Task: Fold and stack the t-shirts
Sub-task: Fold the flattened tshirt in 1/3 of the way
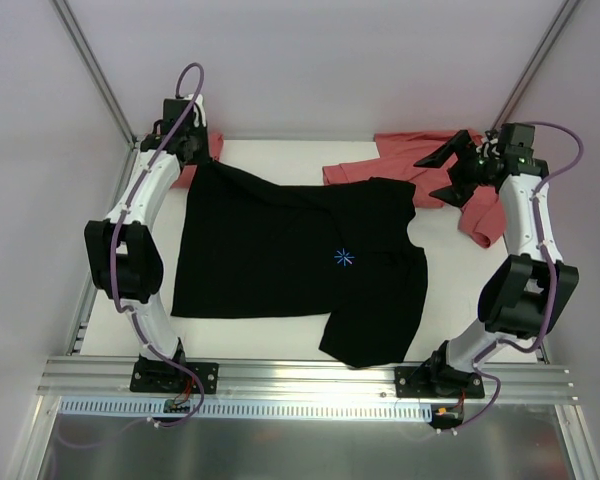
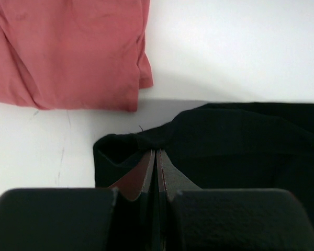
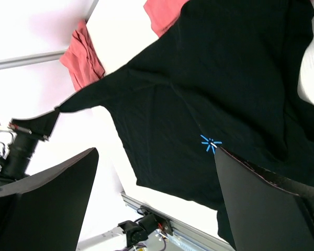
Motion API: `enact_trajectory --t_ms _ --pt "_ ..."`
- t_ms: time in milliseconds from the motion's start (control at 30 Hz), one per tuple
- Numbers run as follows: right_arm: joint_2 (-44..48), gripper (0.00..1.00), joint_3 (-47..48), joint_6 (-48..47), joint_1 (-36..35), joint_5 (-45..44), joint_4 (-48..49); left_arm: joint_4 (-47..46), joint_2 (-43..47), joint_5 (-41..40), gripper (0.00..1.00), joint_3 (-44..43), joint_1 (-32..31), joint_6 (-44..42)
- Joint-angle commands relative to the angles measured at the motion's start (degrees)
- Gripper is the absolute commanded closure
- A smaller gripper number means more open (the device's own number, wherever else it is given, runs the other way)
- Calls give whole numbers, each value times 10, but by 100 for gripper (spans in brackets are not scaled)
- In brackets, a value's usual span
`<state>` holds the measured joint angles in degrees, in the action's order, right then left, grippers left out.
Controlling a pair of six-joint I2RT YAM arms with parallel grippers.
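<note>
While taut, t-shirt (image 2: 240, 141) in left tool (image 2: 156, 155)

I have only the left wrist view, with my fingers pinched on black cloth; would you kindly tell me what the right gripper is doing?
Observer: The right gripper stands wide open and holds nothing, raised at the far right of the table.
Operator: Thank you. How does the black t-shirt lie overall?
Observer: The black t-shirt is spread across the middle, its blue starburst mark facing up; the left gripper pulls its far-left corner into a point.
Operator: Is the salmon-red t-shirt in my view the only one?
Observer: No, a second salmon-red t-shirt lies crumpled at the far right, beneath the right gripper.
</note>
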<state>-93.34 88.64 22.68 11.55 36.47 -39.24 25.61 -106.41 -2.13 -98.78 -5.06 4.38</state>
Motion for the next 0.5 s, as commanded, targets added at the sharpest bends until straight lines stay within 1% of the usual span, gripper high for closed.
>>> enact_trajectory --t_ms 0,300,467 --pt "-18 0 36 15 -2 19 11 -25 52 -18 100 34 -14 21" --pt "-38 0 38 19 -7 30 15 -13 98 -47 100 97 -47 26" --pt "-46 0 40 24 -6 34 15 -7 133 -69 100 151 -55 38"
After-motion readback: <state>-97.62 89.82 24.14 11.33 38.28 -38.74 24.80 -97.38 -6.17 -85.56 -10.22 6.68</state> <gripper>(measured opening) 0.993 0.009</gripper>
